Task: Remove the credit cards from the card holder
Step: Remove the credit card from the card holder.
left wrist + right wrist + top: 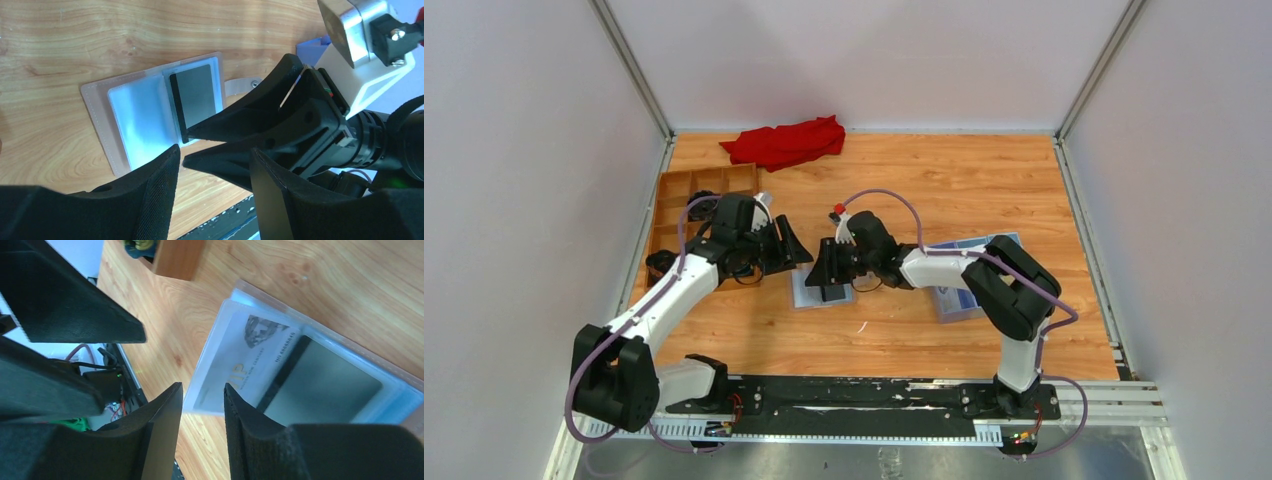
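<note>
The card holder (808, 294) lies open and flat on the wood, tan-edged with pale blue sleeves (140, 117). A dark credit card (196, 92) sits in one sleeve, and a pale printed card (245, 362) sits beside the dark one (327, 390). My right gripper (202, 386) hangs at the holder's near edge, jaws a narrow gap apart. A corner of the pale sleeve shows in that gap. In the left wrist view one right fingertip (189, 133) reaches the dark card's lower corner. My left gripper (214, 150) stands open just left of the holder (796, 250), holding nothing.
A brown compartment tray (689, 200) stands at the left, its corner close by (172, 257). A red cloth (789, 140) lies at the back. A blue box (959, 290) lies under the right forearm. The two grippers stand close, tip to tip.
</note>
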### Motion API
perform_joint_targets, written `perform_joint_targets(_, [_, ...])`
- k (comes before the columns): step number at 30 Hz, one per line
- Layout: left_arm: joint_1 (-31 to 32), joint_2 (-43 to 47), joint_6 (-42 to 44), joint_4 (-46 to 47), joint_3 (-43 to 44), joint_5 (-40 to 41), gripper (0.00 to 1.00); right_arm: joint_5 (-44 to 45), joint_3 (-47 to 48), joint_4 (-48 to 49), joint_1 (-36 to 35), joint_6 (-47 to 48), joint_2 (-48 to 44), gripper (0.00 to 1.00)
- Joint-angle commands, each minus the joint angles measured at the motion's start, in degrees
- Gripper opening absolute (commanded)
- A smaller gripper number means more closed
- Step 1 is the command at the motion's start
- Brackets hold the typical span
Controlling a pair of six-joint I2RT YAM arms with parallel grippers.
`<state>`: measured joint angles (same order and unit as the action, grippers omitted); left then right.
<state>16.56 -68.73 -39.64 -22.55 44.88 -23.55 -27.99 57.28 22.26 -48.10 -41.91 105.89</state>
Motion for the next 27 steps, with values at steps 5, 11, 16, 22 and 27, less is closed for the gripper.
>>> perform_joint_targets(5, [-0.43, 2.79, -0.36, -1.03, -0.07, -0.18, 0.57, -4.19, 5.19, -0.57, -3.01, -0.45, 4.06, 0.42])
perform_joint_targets(11, [-0.47, 3.82, -0.44, -0.86, -1.03, -0.16, 0.57, -3.95, 1.81, 1.32, -3.53, -0.93, 2.13, 0.42])
perform_joint_targets(16, [-0.47, 3.15, 0.00, 0.13, -2.60, -0.08, 0.57, -1.18, -5.51, -1.12, -2.75, 1.98, -7.80, 0.42])
perform_joint_targets(22, [-0.65, 0.14, -0.72, 6.17, -8.21, -1.61, 0.57, 1.04, -7.70, -3.98, -0.70, 1.84, -10.26, 0.44])
perform_joint_targets(27, [-0.65, -3.06, -1.17, 9.08, -9.91, 0.49, 0.57, 0.46, -1.53, -5.51, -0.25, 1.19, -5.58, 0.43])
